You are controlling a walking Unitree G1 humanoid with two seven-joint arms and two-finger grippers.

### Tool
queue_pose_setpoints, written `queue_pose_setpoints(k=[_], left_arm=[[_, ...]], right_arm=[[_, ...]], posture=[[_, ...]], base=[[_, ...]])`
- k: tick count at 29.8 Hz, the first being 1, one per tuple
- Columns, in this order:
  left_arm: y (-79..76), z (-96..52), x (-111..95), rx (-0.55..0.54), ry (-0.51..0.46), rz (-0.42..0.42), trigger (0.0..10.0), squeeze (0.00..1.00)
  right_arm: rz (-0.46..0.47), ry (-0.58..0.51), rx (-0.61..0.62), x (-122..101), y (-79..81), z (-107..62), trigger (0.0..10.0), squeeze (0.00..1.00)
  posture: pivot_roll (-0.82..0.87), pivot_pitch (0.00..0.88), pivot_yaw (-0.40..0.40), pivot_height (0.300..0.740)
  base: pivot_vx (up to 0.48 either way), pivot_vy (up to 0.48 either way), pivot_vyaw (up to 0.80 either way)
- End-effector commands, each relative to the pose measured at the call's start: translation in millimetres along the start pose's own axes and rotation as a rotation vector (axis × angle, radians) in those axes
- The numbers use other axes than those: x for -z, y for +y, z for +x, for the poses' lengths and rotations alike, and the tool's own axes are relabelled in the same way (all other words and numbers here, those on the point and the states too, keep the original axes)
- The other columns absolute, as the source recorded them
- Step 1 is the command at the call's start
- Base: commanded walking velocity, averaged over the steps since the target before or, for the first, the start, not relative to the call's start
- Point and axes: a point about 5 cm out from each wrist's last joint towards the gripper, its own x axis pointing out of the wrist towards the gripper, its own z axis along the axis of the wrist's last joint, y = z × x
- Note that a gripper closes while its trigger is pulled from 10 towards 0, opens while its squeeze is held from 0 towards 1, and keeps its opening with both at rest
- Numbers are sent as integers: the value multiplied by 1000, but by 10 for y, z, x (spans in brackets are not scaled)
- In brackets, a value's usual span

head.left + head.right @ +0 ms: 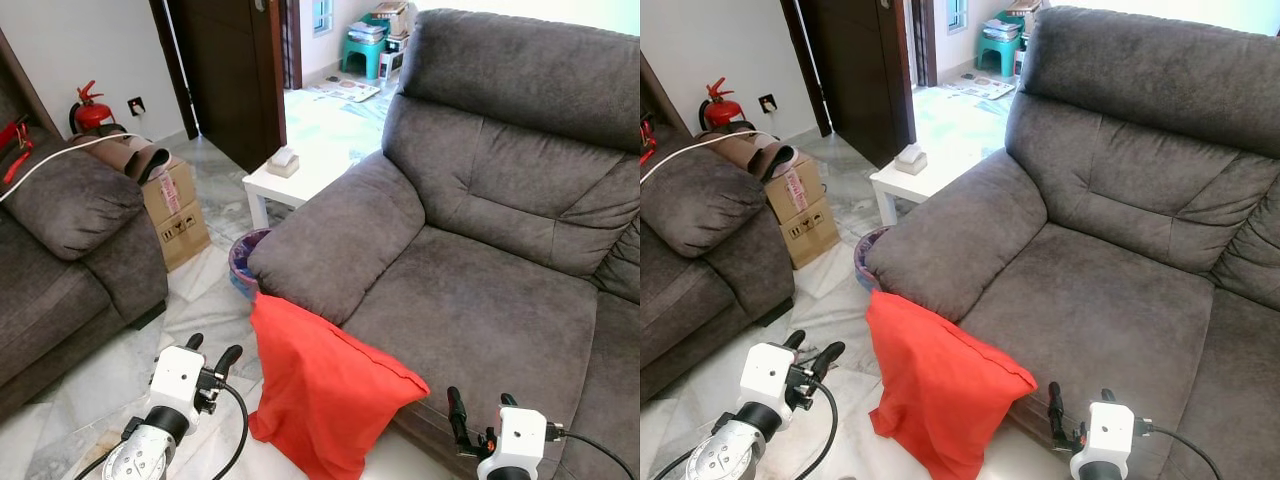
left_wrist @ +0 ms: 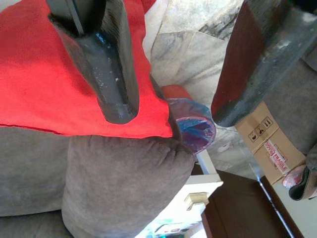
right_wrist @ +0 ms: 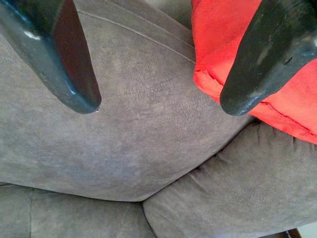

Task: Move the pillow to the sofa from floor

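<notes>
A red pillow (image 1: 320, 390) stands on the floor, leaning against the front of the grey sofa (image 1: 470, 290) beside its left armrest. My left gripper (image 1: 212, 356) is open, just left of the pillow and well above the floor. In the left wrist view the pillow (image 2: 54, 84) lies behind one finger (image 2: 106, 64). My right gripper (image 1: 480, 405) is open over the sofa seat's front edge, right of the pillow's upper corner. The right wrist view looks down on the seat cushion (image 3: 129, 129) with the pillow (image 3: 223, 44) at one side.
A second grey sofa (image 1: 70, 250) stands at the left, with a cardboard box (image 1: 175, 210) beside it. A small white table (image 1: 290, 180) and a purple bin (image 1: 245, 260) sit by the armrest. Marble floor lies between the sofas.
</notes>
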Motion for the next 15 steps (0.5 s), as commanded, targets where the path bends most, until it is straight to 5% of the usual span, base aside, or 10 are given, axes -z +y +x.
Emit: queue_pose_setpoints(k=[1,15], left_arm=[[21,-24,37,-17,11,-19,10000,0],[20,-35,45,-23,15,-17,10000,0]], right_arm=[[-7,-8,-6,-20,7,1,10000,0],[-3,-8,-12,-22,23,10,10000,0]], posture=[[-24,112,44,658],[-23,111,42,643]], base=[[0,0,0],[0,0,0]])
